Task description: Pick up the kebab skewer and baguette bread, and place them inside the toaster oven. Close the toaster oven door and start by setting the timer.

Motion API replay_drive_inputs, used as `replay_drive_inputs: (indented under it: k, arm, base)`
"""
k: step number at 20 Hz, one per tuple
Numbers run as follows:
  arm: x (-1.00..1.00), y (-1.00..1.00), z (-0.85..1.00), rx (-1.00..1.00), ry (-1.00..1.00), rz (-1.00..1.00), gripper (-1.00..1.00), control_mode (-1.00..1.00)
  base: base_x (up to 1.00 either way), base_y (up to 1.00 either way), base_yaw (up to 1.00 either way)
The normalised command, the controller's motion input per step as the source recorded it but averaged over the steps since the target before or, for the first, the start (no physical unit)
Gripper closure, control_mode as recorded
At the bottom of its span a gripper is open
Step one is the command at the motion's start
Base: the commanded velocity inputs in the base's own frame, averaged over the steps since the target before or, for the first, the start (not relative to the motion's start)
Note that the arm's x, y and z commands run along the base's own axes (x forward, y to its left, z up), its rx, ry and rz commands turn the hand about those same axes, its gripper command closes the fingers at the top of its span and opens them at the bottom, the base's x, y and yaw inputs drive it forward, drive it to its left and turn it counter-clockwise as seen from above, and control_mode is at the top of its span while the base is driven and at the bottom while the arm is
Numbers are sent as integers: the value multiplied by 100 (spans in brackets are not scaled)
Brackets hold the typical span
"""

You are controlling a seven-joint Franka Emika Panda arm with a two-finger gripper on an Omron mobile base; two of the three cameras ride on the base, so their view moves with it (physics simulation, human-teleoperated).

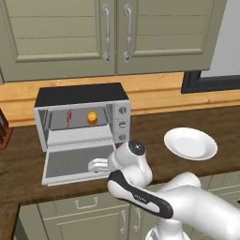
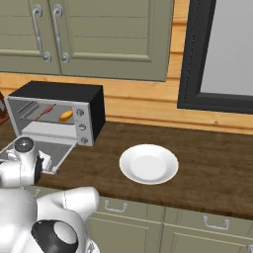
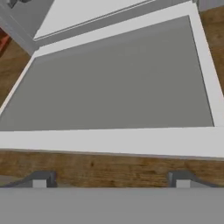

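The toaster oven (image 1: 79, 94) (image 2: 59, 92) stands on the counter, and its door (image 1: 70, 161) (image 2: 55, 148) (image 3: 118, 87) is folded down flat. Inside on the rack lie the kebab skewer (image 1: 68, 118) (image 2: 45, 111) at left and the baguette bread (image 1: 92, 117) (image 2: 65, 115) at right. My gripper (image 1: 96, 165) (image 2: 47, 162) (image 3: 110, 180) hovers just at the door's front edge, pointing toward the oven. Its fingertips (image 3: 40, 179) stand wide apart with nothing between them. Three knobs (image 1: 122, 124) (image 2: 82, 127) run down the oven's right side.
A white plate (image 1: 190, 143) (image 2: 148, 164) sits bare on the wooden counter to the right of the oven. Green cabinets hang above and a dark-framed window (image 2: 222, 54) is at right. A reddish object (image 1: 3, 131) stands left of the oven.
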Motion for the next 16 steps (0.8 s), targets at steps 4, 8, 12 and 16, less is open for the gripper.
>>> replay_drive_inputs:
  k: [4, 8, 12, 16]
  arm:
    - [-32, 14, 26, -8, 8, 0, -100, -100]
    - [0, 55, 0, -17, 11, 0, -100, -100]
    - [7, 25, -4, -12, 1, 0, -100, -100]
    - [0, 1, -14, -7, 0, 0, -100, -100]
  base:
    - [0, 0, 0]
    - [0, 0, 0]
    - [0, 0, 0]
    - [0, 0, 0]
